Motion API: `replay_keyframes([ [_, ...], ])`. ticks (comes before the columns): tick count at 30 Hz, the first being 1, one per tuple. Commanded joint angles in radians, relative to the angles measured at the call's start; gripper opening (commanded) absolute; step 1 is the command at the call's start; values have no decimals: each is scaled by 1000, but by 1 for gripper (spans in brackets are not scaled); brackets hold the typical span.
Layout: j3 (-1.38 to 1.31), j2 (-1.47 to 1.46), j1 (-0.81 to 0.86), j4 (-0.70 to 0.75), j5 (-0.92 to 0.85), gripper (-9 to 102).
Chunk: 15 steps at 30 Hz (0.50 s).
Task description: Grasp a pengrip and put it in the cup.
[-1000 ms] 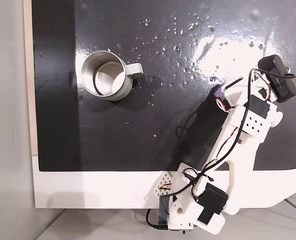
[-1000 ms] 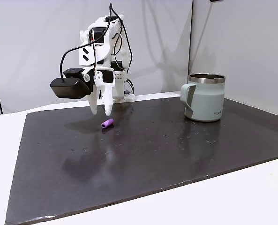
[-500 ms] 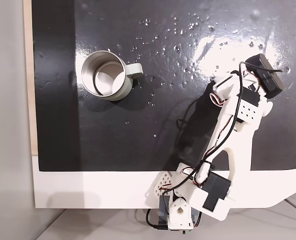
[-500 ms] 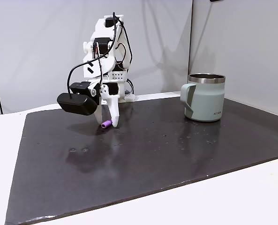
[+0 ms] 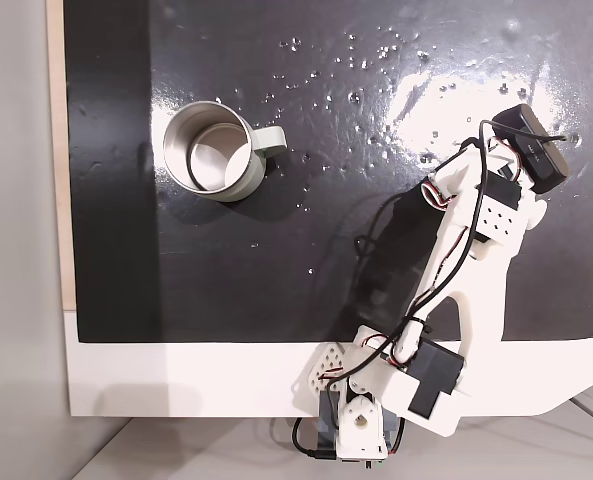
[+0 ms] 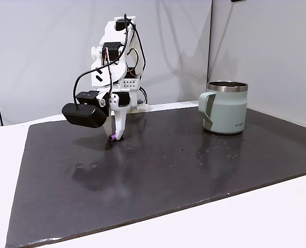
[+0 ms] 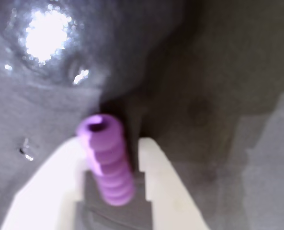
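In a fixed view from above we see the cup upright on the dark mat, well apart from the arm, whose body hides the tool's tips. In a fixed view from the side the tool reaches down to the mat on the desk, only a sliver of the pengrip showing. In the blurred wrist view the pengrip sits between both white fingers, not yet clamped.

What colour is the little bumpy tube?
Light purple, with ribbed rings along it. The pengrip shows best in the wrist view.
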Motion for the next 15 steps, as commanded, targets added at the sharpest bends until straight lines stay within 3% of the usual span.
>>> replay_keyframes([
  [1,-41,-5,-3,-28,-17,2],
  [15,-66,-37,18,-32,-32,0],
])
